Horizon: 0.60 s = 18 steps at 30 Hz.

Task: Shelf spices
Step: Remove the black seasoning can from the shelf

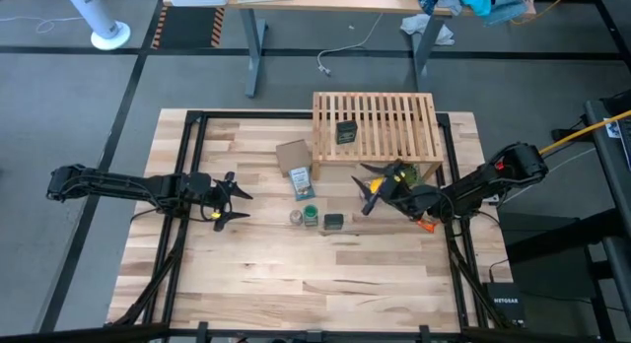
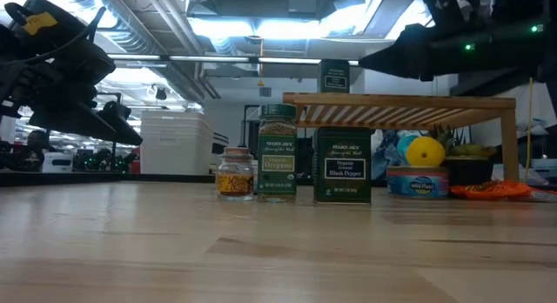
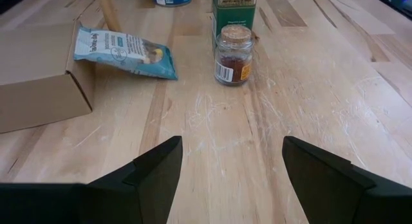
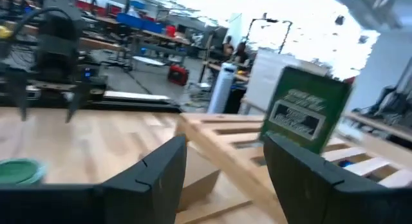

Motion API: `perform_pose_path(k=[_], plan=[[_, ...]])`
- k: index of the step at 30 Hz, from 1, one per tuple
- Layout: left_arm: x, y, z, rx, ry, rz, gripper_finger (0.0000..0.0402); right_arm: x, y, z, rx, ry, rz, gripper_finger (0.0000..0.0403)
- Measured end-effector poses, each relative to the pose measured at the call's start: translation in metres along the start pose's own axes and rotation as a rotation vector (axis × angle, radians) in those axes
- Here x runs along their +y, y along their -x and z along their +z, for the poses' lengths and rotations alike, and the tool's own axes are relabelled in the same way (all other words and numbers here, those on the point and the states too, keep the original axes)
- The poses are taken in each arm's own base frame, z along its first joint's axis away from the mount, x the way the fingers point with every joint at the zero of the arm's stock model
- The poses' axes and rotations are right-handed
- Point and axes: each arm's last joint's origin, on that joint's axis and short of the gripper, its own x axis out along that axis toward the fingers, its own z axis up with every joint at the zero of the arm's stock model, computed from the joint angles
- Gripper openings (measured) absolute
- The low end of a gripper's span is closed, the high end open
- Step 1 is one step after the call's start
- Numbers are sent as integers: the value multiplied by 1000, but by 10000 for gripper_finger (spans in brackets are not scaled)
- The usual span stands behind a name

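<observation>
The wooden slatted shelf (image 1: 376, 125) stands at the table's far side. One green-labelled tin (image 1: 346, 132) stands upright on its slats (image 4: 305, 109). On the table in front stand the clear glass jar (image 3: 232, 55), the green bottle (image 2: 278, 152) and a dark tin (image 2: 342, 165), side by side. My right gripper (image 1: 370, 190) is open and raised in front of the shelf's near edge, pointing at the tin on top (image 4: 225, 166). My left gripper (image 3: 232, 166) is open above the table on its left (image 1: 233, 197), pointing toward the jar.
A brown cardboard box (image 1: 293, 156) and a blue-and-white packet (image 3: 125, 51) lie left of the shelf. In front of the shelf sit a yellow lemon (image 2: 426, 151), a blue can (image 2: 418, 182) and orange items. Bare wood spreads across the near half of the table (image 1: 296, 284).
</observation>
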Motion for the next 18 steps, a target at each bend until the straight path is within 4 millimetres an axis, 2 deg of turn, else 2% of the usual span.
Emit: perform_pose_path(k=[7,14,18], plan=[[0,0,0,0,0,0,260,-7,1,12,-30,67,-73,214],[0,0,0,0,0,0,260,-39,10,48,-138,22,-93,214],[0,0,0,0,0,0,260,-58,15,51,-98,42,16,214]])
